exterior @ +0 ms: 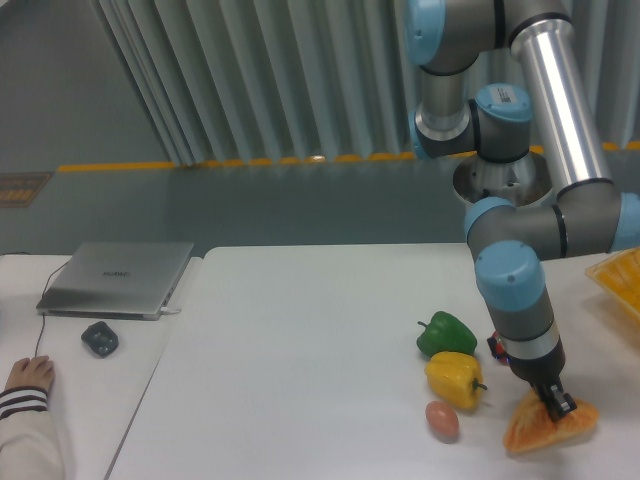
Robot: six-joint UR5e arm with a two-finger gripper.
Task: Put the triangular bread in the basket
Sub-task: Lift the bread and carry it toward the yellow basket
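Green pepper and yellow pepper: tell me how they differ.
The green pepper is dark green; the yellow pepper is bright yellow. The green pepper lies farther back on the table, the yellow pepper nearer the camera, beside the small pinkish egg-shaped thing. Both are glossy, similar in size, and rest untouched.

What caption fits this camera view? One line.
Gripper pressed down onto the triangular bread beside the peppers.

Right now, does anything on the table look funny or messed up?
Nothing is spilled or broken. The triangular bread sits at the table's front right edge, tilted, with the gripper pressed onto its top. The basket is only partly in view at the right.
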